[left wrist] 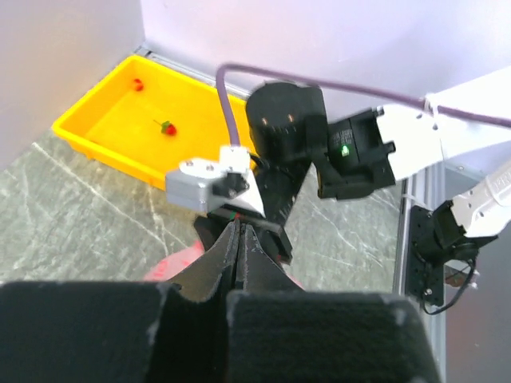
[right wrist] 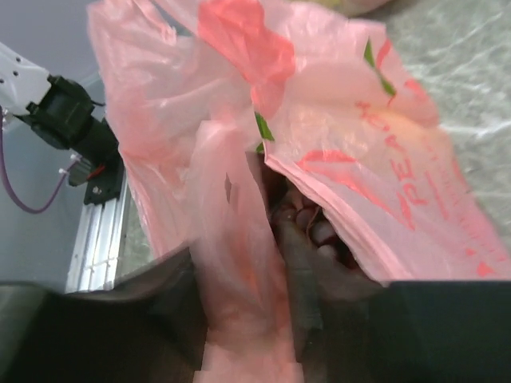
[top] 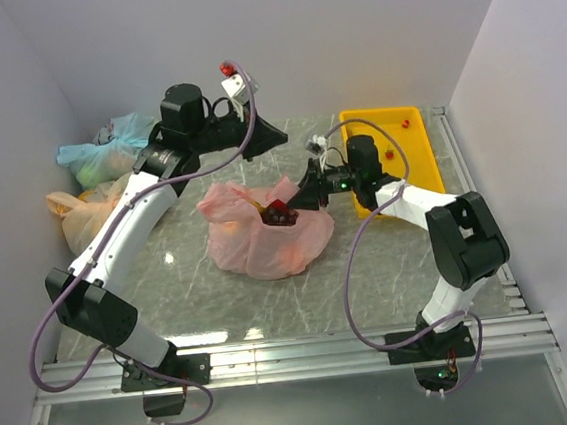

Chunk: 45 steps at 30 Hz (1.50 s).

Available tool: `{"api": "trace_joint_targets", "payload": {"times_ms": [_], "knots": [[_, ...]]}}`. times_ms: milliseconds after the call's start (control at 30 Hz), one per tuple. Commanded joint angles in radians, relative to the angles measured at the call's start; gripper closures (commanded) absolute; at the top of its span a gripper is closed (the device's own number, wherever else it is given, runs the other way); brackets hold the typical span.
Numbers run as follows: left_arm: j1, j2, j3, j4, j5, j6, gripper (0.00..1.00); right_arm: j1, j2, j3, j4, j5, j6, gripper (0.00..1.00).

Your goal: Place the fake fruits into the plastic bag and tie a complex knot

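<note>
The plastic bag (top: 266, 242) sits centrally with fruits (top: 280, 214) in it. Right of it, further back, a tray (top: 437, 157) holds 2 small pieces (left wrist: 167, 126). 2 tied bags (top: 98, 160) lie at the back left.

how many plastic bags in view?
3: salmon-pink bag at centre; blue-green tied bag at far left; peach tied bag just nearer than it. None looks hidden.

The salmon-pink, translucent bag (top: 267, 244) sits crumpled and slumped, its open mouth at the right gripper (top: 309, 192), with rim film bunched between the fingers. Dark grapes (right wrist: 307, 227) lie inside, just beyond the fingertips.
</note>
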Motion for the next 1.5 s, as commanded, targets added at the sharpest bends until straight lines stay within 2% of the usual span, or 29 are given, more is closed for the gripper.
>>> {"api": "trace_joint_targets", "payload": {"times_ms": [0, 33, 67, 100, 167, 200, 267, 300, 367, 467, 500, 533, 667, 733, 767, 800, 867, 900, 933, 967, 1067, 1233, 1467], "knots": [[0.008, -0.034, 0.030, -0.012, -0.032, 0.007, 1.00, 0.013, 0.017, -0.043, 0.203, 0.009, 0.111, 0.71], [0.011, -0.036, 0.030, -0.041, -0.032, 0.033, 1.00, 0.011, 0.013, -0.042, 0.220, 0.014, 0.133, 0.81], [0.014, -0.035, 0.027, -0.072, -0.028, 0.059, 0.99, 0.010, -0.007, -0.039, 0.223, 0.016, 0.133, 0.85], [0.019, -0.033, 0.027, -0.145, -0.018, 0.119, 0.86, 0.011, -0.021, -0.039, 0.230, 0.019, 0.136, 0.89], [0.023, -0.028, 0.029, -0.198, -0.008, 0.142, 0.66, 0.011, -0.065, -0.039, 0.257, 0.013, 0.154, 0.96], [0.023, -0.019, 0.029, -0.218, 0.009, 0.150, 0.50, 0.010, -0.078, -0.035, 0.260, 0.009, 0.160, 0.99], [0.023, -0.009, 0.029, -0.216, 0.018, 0.132, 0.41, 0.011, -0.121, -0.020, 0.260, 0.002, 0.168, 1.00], [0.023, -0.002, 0.032, -0.213, 0.022, 0.119, 0.33, 0.010, -0.135, -0.011, 0.260, -0.003, 0.168, 1.00], [0.023, 0.007, 0.033, -0.206, 0.034, 0.103, 0.25, 0.011, -0.164, 0.001, 0.240, -0.007, 0.157, 1.00], [0.023, 0.033, 0.034, -0.196, 0.071, 0.063, 0.21, 0.011, -0.187, 0.024, 0.220, -0.018, 0.145, 1.00], [0.022, 0.038, 0.030, -0.195, 0.081, 0.057, 0.14, 0.011, -0.191, 0.029, 0.222, -0.020, 0.150, 1.00], [0.023, 0.042, 0.027, -0.187, 0.100, 0.049, 0.12, 0.013, -0.193, 0.034, 0.226, -0.021, 0.156, 1.00], [0.022, 0.059, -0.002, -0.149, 0.135, 0.012, 0.09, 0.016, -0.196, 0.037, 0.263, -0.017, 0.190, 1.00], [0.023, 0.061, -0.014, -0.117, 0.153, -0.012, 0.16, 0.023, -0.193, 0.038, 0.262, -0.015, 0.190, 1.00], [0.023, 0.065, -0.025, -0.088, 0.181, -0.025, 0.25, 0.025, -0.190, 0.037, 0.269, -0.015, 0.193, 1.00], [0.023, 0.070, -0.025, -0.084, 0.189, -0.037, 0.49, 0.028, -0.188, 0.032, 0.274, -0.012, 0.194, 1.00], [0.022, 0.080, -0.025, -0.077, 0.218, -0.049, 0.67, 0.033, -0.181, 0.027, 0.274, -0.006, 0.184, 0.96], [0.023, 0.079, -0.025, -0.080, 0.222, -0.051, 0.91, 0.030, -0.178, 0.021, 0.274, 0.002, 0.179, 0.91], [0.023, 0.077, -0.026, -0.077, 0.224, -0.054, 0.99, 0.033, -0.172, 0.018, 0.266, 0.006, 0.164, 0.74], [0.022, 0.065, -0.037, -0.068, 0.223, -0.062, 1.00, 0.033, -0.152, 0.017, 0.259, 0.019, 0.156, 0.68], [0.023, 0.041, -0.052, -0.017, 0.187, -0.085, 1.00, 0.040, -0.087, 0.004, 0.253, 0.025, 0.130, 0.60], [0.029, 0.028, -0.014, 0.003, 0.172, -0.120, 1.00, 0.039, -0.003, -0.025, 0.280, 0.022, 0.104, 0.58], [0.046, 0.018, 0.017, 0.012, 0.141, -0.134, 1.00, 0.039, 0.098, -0.057, 0.283, 0.014, 0.101, 0.60]]}}
